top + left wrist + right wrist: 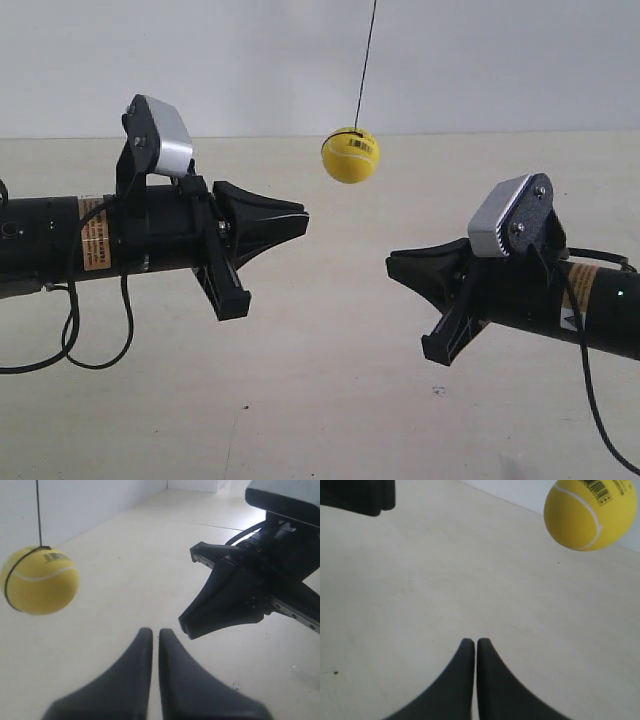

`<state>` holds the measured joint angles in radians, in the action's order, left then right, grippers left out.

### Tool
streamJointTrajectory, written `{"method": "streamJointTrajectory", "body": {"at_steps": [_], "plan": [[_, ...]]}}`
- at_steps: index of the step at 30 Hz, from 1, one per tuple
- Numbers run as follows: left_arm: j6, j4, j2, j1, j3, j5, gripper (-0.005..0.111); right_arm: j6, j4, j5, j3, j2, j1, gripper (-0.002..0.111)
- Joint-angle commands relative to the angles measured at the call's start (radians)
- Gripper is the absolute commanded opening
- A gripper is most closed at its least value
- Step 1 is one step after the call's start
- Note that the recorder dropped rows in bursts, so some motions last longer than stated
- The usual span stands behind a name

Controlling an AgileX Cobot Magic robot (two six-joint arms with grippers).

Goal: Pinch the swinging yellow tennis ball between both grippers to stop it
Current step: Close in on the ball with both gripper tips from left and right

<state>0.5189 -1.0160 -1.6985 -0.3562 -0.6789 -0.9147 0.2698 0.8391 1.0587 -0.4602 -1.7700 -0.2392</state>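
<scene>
The yellow tennis ball hangs on its thin dark string in open air, above the gap between the two facing gripper tips and touching neither. Bare pale floor spreads beneath, ending at a white wall behind.

The arm at the exterior view's left lies level. The arm at the exterior view's right sits lower, tilted slightly upward.

The left gripper has its jaws pressed together, only a thin slit between them, with the ball off to one side. The right gripper is likewise pressed together and holds nothing.
</scene>
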Motion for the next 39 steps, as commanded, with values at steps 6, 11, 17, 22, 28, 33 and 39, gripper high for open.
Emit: {"method": "streamJointTrajectory", "body": {"at_steps": [6, 11, 17, 22, 28, 33, 39], "plan": [[-0.023, 0.032, -0.003, -0.005, -0.004, 0.042, 0.005, -0.074, -0.094, -0.068, -0.004, 0.003, -0.003, 0.0], [-0.023, 0.032, -0.003, -0.005, -0.004, 0.055, 0.005, -0.105, -0.159, -0.119, -0.004, 0.003, -0.003, 0.0], [-0.023, 0.032, -0.003, -0.005, -0.004, 0.055, 0.005, -0.119, -0.183, -0.124, -0.004, 0.003, -0.003, 0.0], [-0.03, 0.032, -0.003, -0.005, -0.004, 0.078, 0.005, -0.176, -0.311, -0.197, -0.004, 0.007, -0.003, 0.0], [-0.043, 0.034, -0.003, -0.005, -0.004, 0.089, 0.005, -0.192, -0.328, -0.216, -0.004, 0.045, -0.003, 0.0], [-0.074, 0.083, -0.034, -0.005, -0.028, 0.071, 0.005, -0.2, -0.296, -0.086, -0.004, 0.048, -0.003, 0.0], [-0.055, 0.043, -0.128, -0.014, -0.106, 0.044, 0.005, -0.171, -0.238, -0.054, -0.004, 0.048, -0.003, 0.0]]}}
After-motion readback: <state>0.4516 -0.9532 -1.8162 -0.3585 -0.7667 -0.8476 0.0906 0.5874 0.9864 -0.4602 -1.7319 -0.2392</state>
